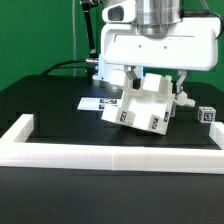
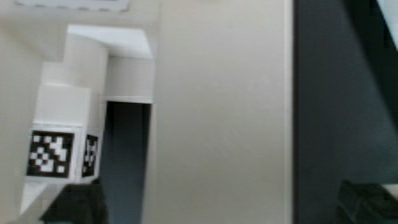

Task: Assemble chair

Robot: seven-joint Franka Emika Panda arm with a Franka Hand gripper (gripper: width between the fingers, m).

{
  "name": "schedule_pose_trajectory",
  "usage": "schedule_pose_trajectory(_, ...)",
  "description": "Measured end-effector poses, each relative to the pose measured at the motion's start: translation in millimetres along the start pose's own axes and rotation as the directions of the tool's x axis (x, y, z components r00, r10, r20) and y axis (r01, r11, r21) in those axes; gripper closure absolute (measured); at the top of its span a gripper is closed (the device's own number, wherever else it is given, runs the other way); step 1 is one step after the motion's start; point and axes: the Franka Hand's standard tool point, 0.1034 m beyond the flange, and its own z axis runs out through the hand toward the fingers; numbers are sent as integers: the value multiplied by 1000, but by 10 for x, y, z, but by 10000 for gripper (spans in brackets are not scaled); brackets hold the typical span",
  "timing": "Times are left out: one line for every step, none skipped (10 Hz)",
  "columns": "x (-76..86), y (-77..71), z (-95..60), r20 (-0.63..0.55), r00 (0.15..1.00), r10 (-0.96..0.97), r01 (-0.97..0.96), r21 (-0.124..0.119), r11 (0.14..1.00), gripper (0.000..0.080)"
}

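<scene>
The chair [image 1: 143, 110] is a partly joined white blocky assembly with black-and-white tags. It sits tilted on the black table at the middle of the exterior view. My gripper [image 1: 156, 86] is straight above it, its fingers spread wide to either side of the top part. In the wrist view a broad white bar of the chair [image 2: 221, 120] runs between the dark fingertips [image 2: 79, 205], with a dark gap on each side. A tag [image 2: 61, 155] shows on a neighbouring part. The jaws are open and straddle the bar without touching it.
The marker board [image 1: 93, 103] lies flat at the chair's left in the exterior view. A small loose white part with a tag [image 1: 207, 113] stands at the right. The long low white border wall [image 1: 110, 156] runs along the front and up the left side.
</scene>
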Motion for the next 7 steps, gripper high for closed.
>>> schedule_pose_trajectory(-7, -6, -40, -3, 1000, -1, 1, 4, 1000, 150)
schedule_pose_trajectory(-36, -4, -94, -5, 1000, 0, 0, 10, 1000, 150)
schedule_pose_trajectory(-145, -7, -190, 6, 1000, 15, -15, 16, 1000, 150)
schedule_pose_trajectory(-229, -1, -270, 7, 1000, 17, -17, 24, 1000, 150)
schedule_pose_trajectory(-310, 31, -329, 7, 1000, 17, -17, 31, 999, 150)
schedule_pose_trajectory(-380, 81, -338, 11, 1000, 20, -21, 32, 999, 150)
schedule_pose_trajectory(-410, 135, -291, 10, 1000, 26, -26, 29, 999, 150)
